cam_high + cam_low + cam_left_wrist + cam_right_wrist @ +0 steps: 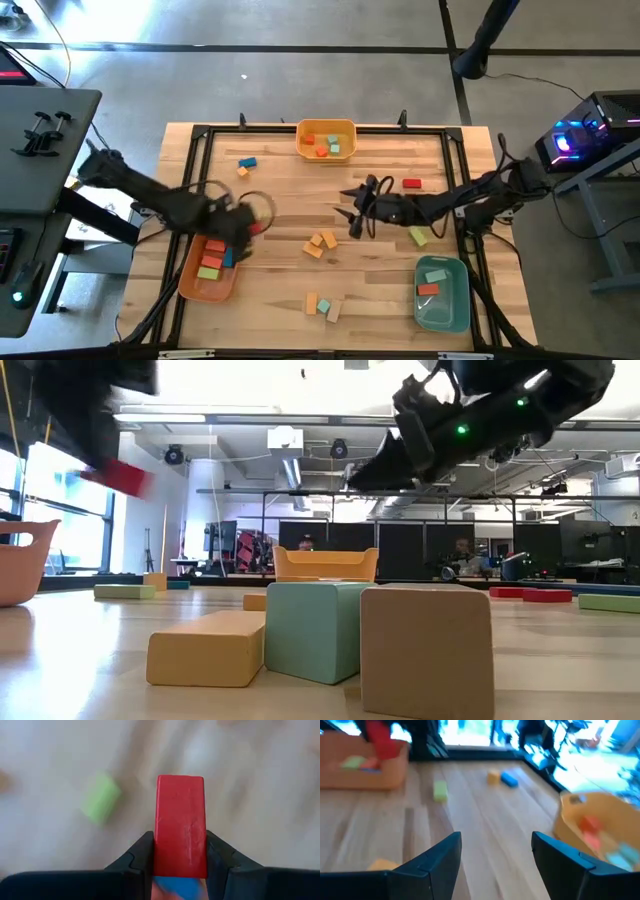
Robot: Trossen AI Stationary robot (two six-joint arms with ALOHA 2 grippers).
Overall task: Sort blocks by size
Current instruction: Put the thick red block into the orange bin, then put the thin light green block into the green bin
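Observation:
My left gripper (250, 226) hangs over the far right corner of the orange bin (196, 286), shut on a red block (180, 815). The same red block (125, 477) shows high up in the low view. The orange bin holds several blocks (212, 266). My right gripper (355, 207) stands open above the table's middle with nothing between its fingers (445, 857). Loose blocks lie flat on the wood: a red one (411, 184), a green one (418, 236), three orange ones (322, 243), a blue and orange pair (245, 163) and a group near the front edge (322, 306). My left gripper pinches the red block by its two long sides (159, 852) between its two fingers, at one end of the block. The rest of the block sticks out past the fingertips (216, 852). The fingers point steeply down. The block is lifted clear of table and bin.
A yellow bin (349, 131) with several blocks stands at the far edge. A teal bin (456, 304) with two blocks sits at the near right. A black frame (200, 135) runs around the wooden table. Bare wood lies between the bins.

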